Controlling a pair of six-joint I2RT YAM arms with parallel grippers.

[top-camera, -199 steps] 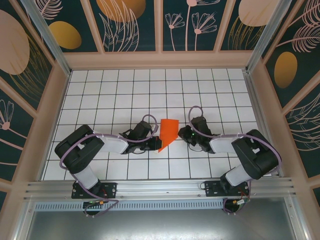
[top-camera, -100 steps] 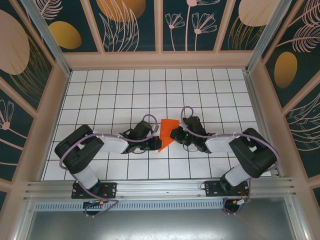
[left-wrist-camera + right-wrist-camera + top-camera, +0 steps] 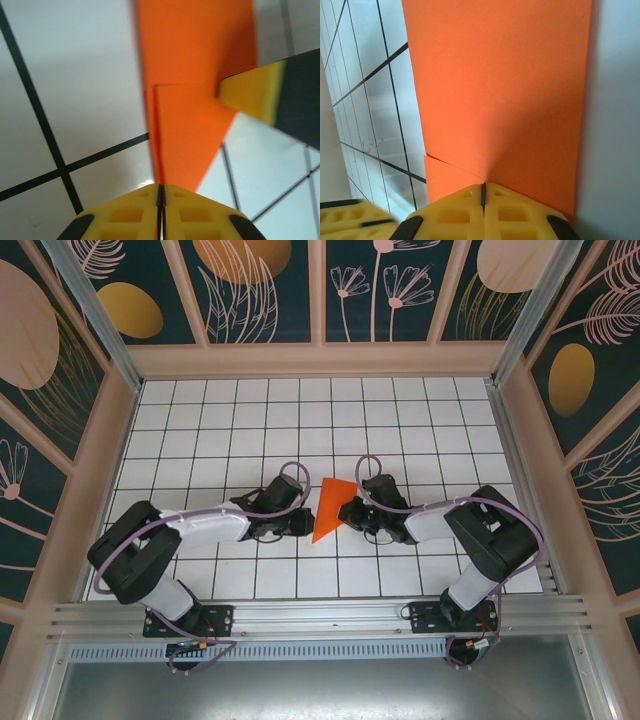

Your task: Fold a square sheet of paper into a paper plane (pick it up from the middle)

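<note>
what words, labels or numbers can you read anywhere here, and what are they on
No text can be read.
The orange paper is blank.
The tiled table carries only black grid lines.
The walls carry only plant and circle patterns.
Any marking on the arm bases is too small to tell.
</note>
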